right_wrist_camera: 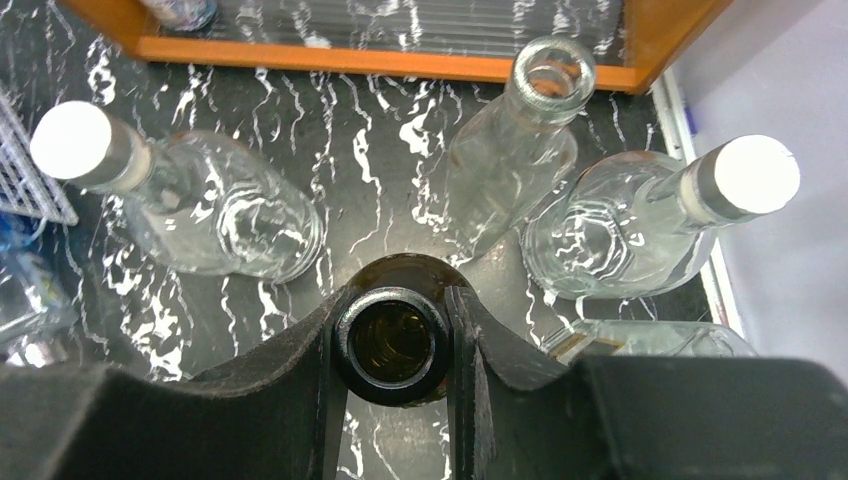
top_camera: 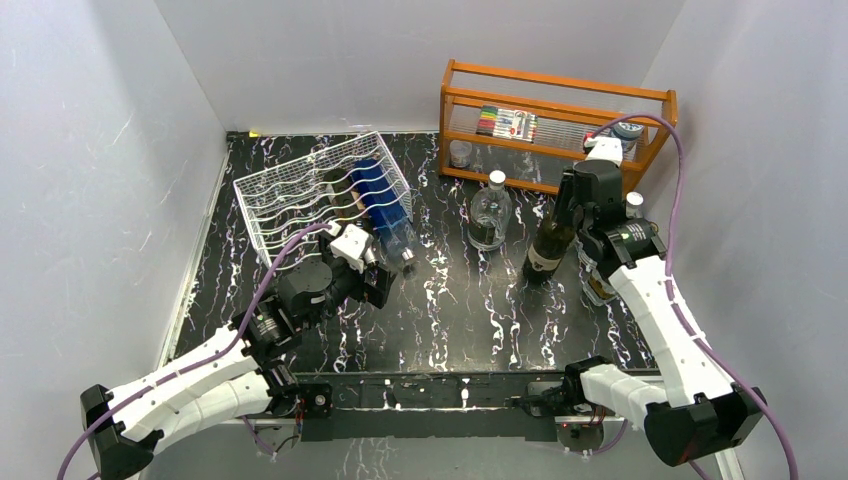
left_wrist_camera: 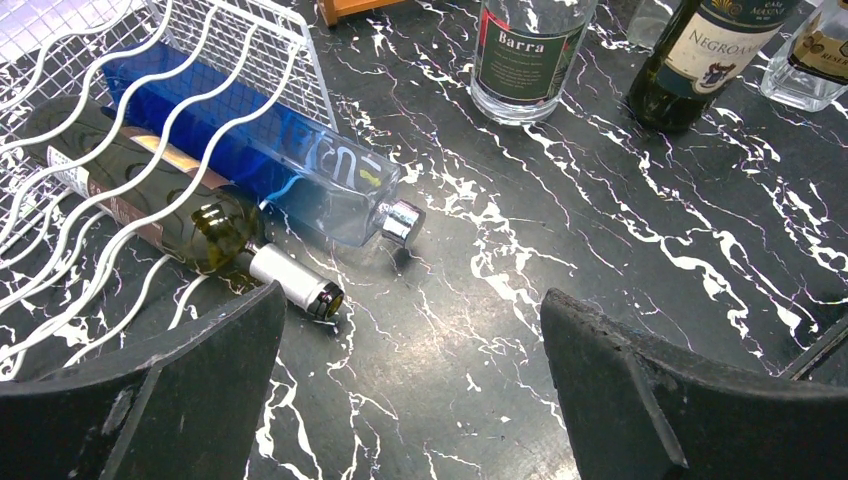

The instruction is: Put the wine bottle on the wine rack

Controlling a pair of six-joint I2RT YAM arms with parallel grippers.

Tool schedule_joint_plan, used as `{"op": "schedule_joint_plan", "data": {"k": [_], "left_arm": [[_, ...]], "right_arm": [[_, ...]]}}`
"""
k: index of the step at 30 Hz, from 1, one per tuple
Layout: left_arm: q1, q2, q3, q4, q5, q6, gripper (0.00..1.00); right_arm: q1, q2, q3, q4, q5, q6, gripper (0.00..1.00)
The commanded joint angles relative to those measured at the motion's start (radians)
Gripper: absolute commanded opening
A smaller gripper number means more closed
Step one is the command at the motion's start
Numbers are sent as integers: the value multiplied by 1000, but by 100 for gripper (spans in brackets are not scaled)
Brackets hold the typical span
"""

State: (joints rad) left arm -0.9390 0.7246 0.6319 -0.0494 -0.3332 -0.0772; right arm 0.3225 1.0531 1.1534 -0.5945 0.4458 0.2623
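The right gripper [right_wrist_camera: 392,345] was clamped on the neck of the dark green glass wine bottle [top_camera: 546,248], which stood upright on the black marbled table [top_camera: 450,320], well apart from the white wire wine rack [top_camera: 285,200]. The left gripper [left_wrist_camera: 415,315] had its jaws wide apart.

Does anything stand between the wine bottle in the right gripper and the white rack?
Yes. A clear bottle stands on the table between the wine bottle and the rack. The open left gripper also sits in front of the rack, near the blue bottle.
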Motion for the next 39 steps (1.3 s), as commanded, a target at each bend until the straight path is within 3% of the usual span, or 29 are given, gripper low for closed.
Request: {"op": "schedule_joint_plan", "data": {"k": [1,12,22,32,39], "left_arm": [[1,-15,13,39,-12,4,98],[0,-6,23,45,16,-13,98],[0,13,33,29,20,-100,98],[1,100,15,112,307,-105,97],[-1,297,40,260,512,-174,94]], "right_arm": [[-1,-57,85,-18,-100,18,0],[-1,-93,101,-45,-277,33,0],[-2,-99,48,22,-584,77,0],[-1,-121,-113,194,-820,206,0],[-1,-145,-244,326,-923,304,0]]}}
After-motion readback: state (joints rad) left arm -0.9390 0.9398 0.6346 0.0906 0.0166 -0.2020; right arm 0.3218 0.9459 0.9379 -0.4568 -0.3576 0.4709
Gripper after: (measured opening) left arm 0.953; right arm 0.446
